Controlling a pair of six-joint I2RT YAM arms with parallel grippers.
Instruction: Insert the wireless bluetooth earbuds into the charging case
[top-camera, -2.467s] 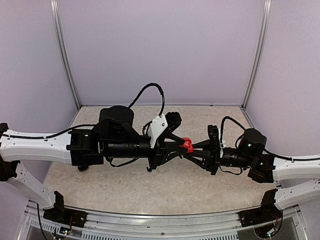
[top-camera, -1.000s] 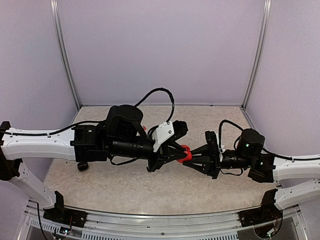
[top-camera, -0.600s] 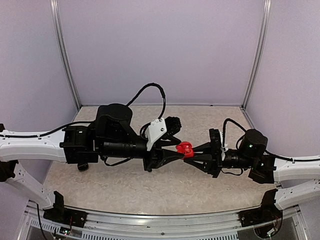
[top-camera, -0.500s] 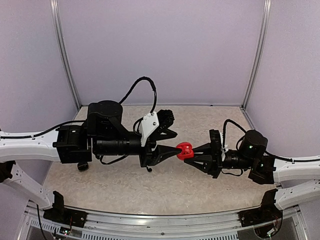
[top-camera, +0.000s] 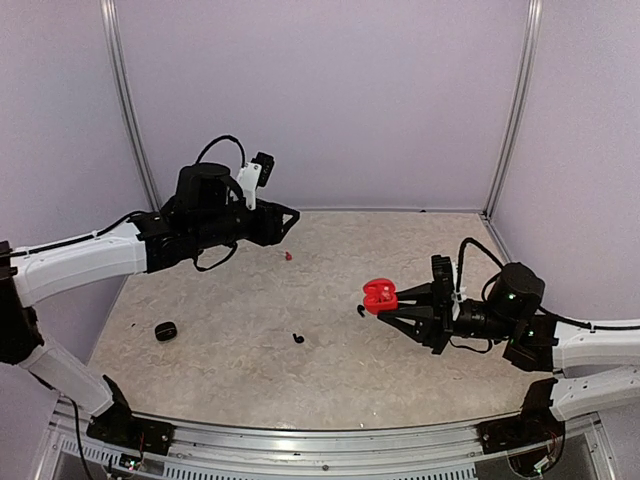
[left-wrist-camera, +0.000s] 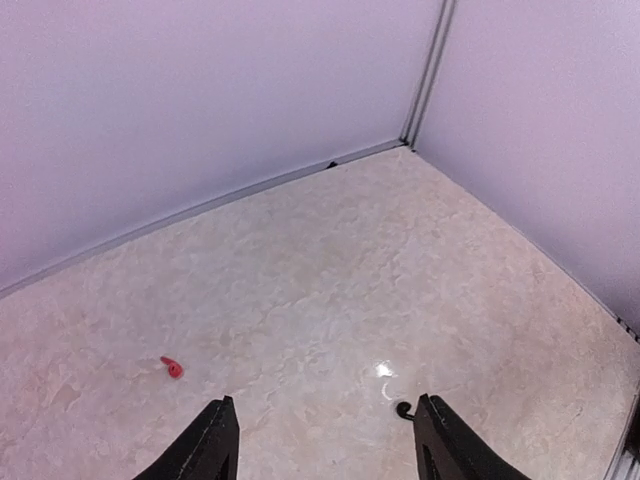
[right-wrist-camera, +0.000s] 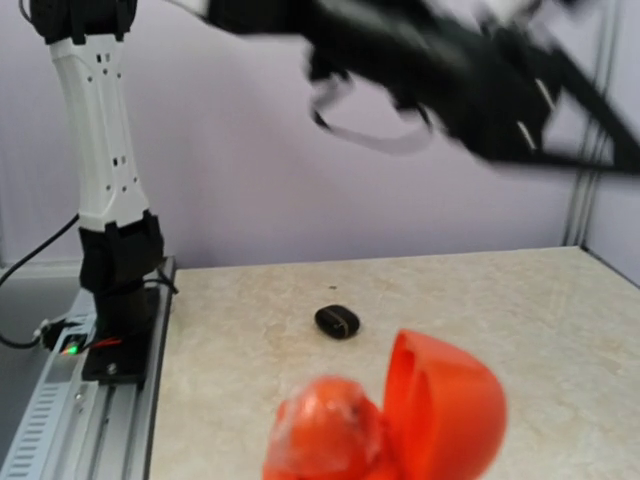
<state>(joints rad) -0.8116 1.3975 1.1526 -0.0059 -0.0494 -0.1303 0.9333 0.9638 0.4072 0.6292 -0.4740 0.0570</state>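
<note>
Left arm (top-camera: 90, 255) has swung back to the far-left corner, away from the red charging case (top-camera: 378, 296). Left fingers (top-camera: 283, 222) are spread, holding nothing. Right fingers (top-camera: 404, 293) pinch the case, lid open, above the beige marbled surface (top-camera: 430, 240). One red earbud (top-camera: 288, 256) and two black earbuds (top-camera: 297, 338) lie loose, well apart. Left wrist cam catches buds, no case. Right wrist cam shows the blurry case plus a black case (right-wrist-camera: 337, 321). Lilac walls (top-camera: 320, 100) all round.

Beige marbled table (top-camera: 420, 250), black oval case (top-camera: 166, 330), red earbud (top-camera: 288, 256), black earbud (top-camera: 298, 338), second black earbud (top-camera: 360, 311)
</note>
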